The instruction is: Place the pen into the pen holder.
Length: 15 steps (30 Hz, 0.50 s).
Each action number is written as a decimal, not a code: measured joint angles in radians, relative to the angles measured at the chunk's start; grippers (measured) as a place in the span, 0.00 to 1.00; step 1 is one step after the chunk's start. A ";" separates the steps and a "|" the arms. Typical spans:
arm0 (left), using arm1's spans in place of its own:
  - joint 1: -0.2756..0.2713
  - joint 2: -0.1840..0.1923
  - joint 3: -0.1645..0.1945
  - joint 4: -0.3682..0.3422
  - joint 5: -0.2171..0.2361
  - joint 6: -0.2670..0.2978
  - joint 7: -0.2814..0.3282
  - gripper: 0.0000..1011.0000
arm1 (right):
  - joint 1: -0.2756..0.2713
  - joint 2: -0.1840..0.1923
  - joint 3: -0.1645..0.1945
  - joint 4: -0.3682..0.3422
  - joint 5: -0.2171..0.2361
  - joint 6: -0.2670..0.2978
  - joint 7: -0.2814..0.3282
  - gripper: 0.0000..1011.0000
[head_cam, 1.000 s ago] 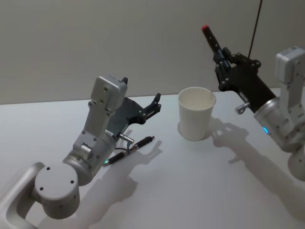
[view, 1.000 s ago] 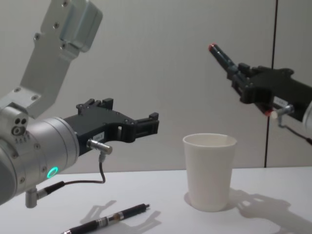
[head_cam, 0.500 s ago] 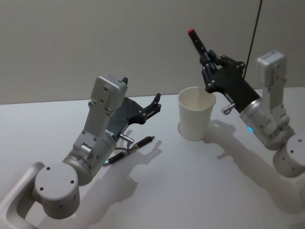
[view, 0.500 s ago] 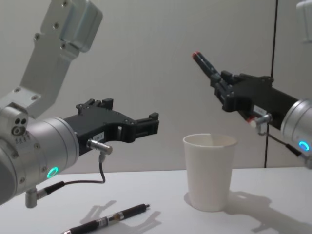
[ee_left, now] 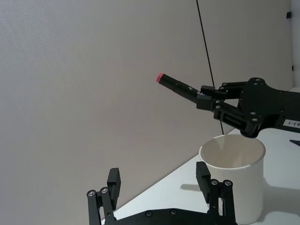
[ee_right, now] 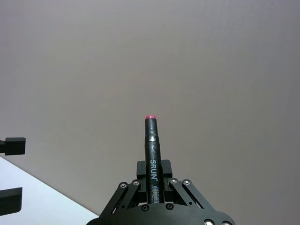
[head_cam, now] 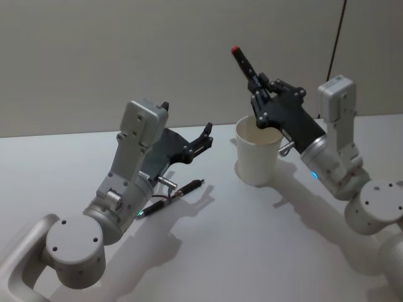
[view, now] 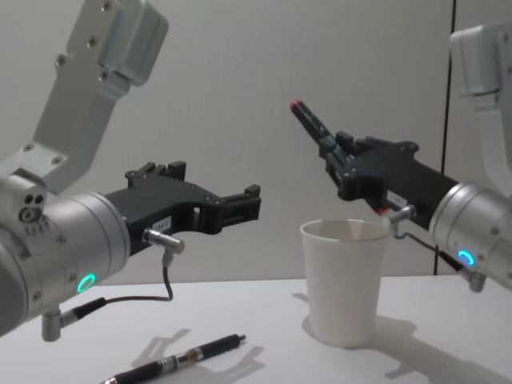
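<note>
From where I stand, the right gripper (head_cam: 259, 95) is clamped on a black pen with a red end cap (head_cam: 242, 63), which it holds tilted, cap uppermost, above the plain white paper cup (head_cam: 255, 165) on the white table (head_cam: 252, 245). The pen's lower end shows below the gripper, by the cup's rim, so it may not be over the mouth. Released at this slant, it could strike the rim, topple the light cup or skid away. The left gripper (head_cam: 205, 138) hovers with its fingers apart above a second slim black pen (head_cam: 173, 196) lying on the table.
</note>
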 joint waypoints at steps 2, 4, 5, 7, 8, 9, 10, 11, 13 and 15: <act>0.000 0.000 0.000 0.000 0.000 0.000 0.000 0.99 | 0.006 -0.006 -0.004 0.014 -0.001 -0.007 0.001 0.17; 0.000 0.000 0.000 0.000 0.000 0.000 0.000 0.99 | 0.009 -0.009 -0.006 0.023 -0.003 -0.012 0.001 0.17; 0.000 0.000 0.000 0.000 0.000 0.000 0.000 0.99 | 0.010 -0.010 -0.007 0.027 -0.003 -0.013 0.001 0.17; 0.000 0.000 0.000 0.000 0.000 0.000 0.000 0.99 | 0.015 -0.015 -0.010 0.039 -0.005 -0.017 0.000 0.17; 0.000 0.000 0.000 0.000 0.000 0.000 0.000 0.99 | 0.018 -0.017 -0.012 0.046 -0.006 -0.020 -0.001 0.17; 0.000 0.000 0.000 0.000 0.000 0.000 0.000 0.99 | 0.018 -0.018 -0.012 0.048 -0.007 -0.021 -0.001 0.17; 0.000 0.000 0.000 0.000 0.000 0.000 0.000 0.99 | 0.021 -0.020 -0.014 0.054 -0.008 -0.023 -0.002 0.17; 0.000 0.000 0.000 0.000 0.000 0.000 0.000 0.99 | 0.022 -0.021 -0.015 0.057 -0.008 -0.024 -0.002 0.17; 0.000 0.000 0.000 0.000 0.000 0.000 0.000 0.99 | 0.024 -0.024 -0.016 0.063 -0.010 -0.027 -0.004 0.17; 0.000 0.000 0.000 0.000 0.000 0.000 0.000 0.99 | 0.026 -0.025 -0.017 0.068 -0.011 -0.028 -0.005 0.19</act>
